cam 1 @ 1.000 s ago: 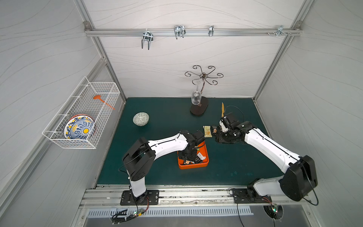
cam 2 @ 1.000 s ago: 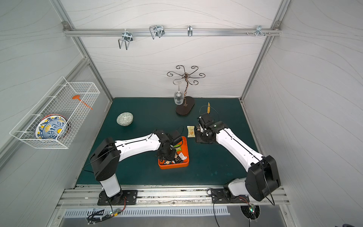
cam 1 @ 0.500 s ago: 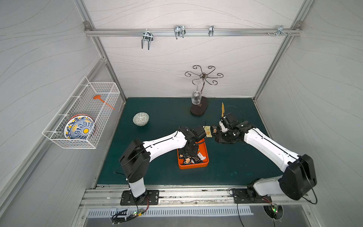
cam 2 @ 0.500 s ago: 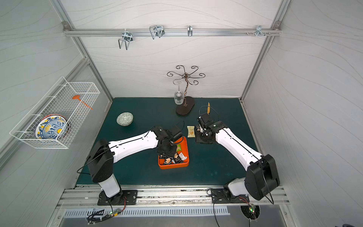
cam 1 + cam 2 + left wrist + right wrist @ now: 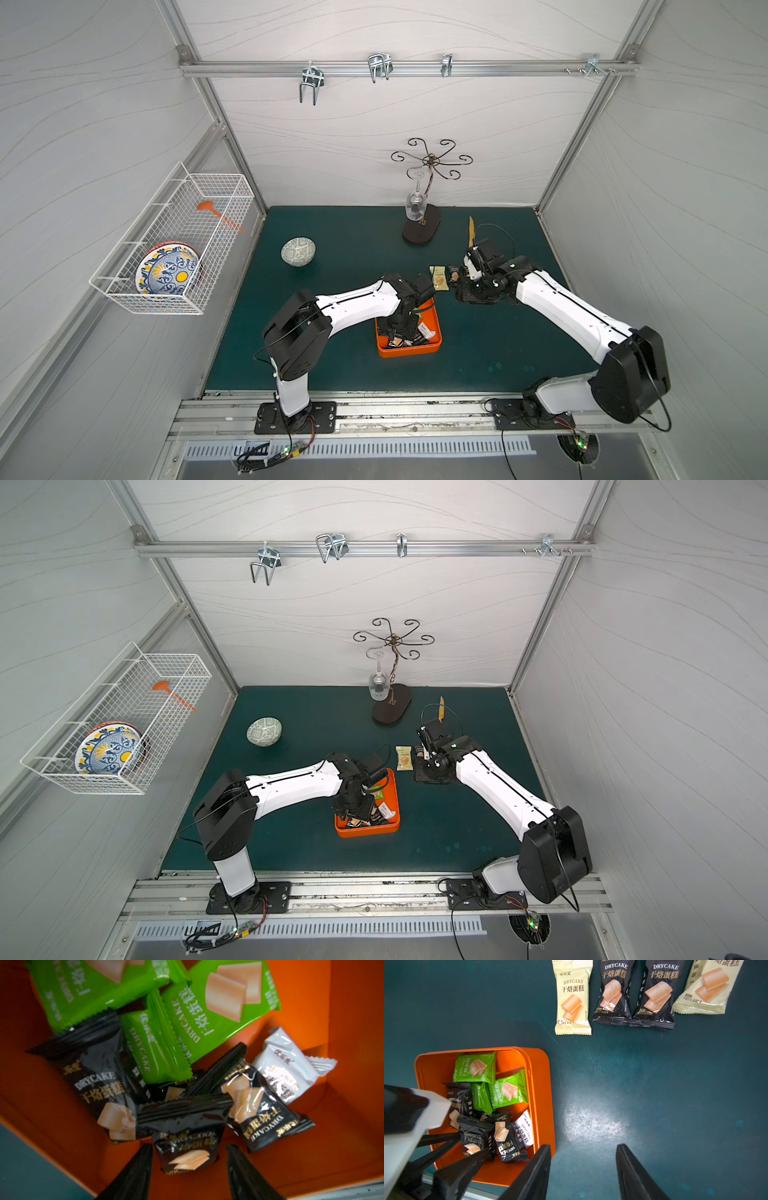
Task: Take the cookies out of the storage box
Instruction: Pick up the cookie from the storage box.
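Note:
The orange storage box (image 5: pixel 409 353) (image 5: pixel 365 832) stands mid-table with several cookies in it: green, black and one white packet (image 5: pixel 284 1072). My left gripper (image 5: pixel 189 1147) (image 5: pixel 399 330) reaches down into the box and is open. One finger stands on each side of a black packet (image 5: pixel 187 1136) without touching it. Several cookies lie in a row on the mat beyond the box: pale yellow (image 5: pixel 573 999) (image 5: pixel 439 277) and black (image 5: pixel 612 991). My right gripper (image 5: pixel 583 1146) is open and empty over bare mat beside the box's rim (image 5: pixel 544 1088).
A patterned bowl (image 5: pixel 298 251) sits at the back left. A glass stand (image 5: pixel 422 228) with a hanging wine glass (image 5: pixel 415 205) stands at the back. A wire basket (image 5: pixel 166 249) holding a plate hangs on the left wall. A yellowish utensil (image 5: pixel 471 230) lies behind the right arm.
My left gripper has opened inside the box and shifted a little over the packets. The right arm has not moved.

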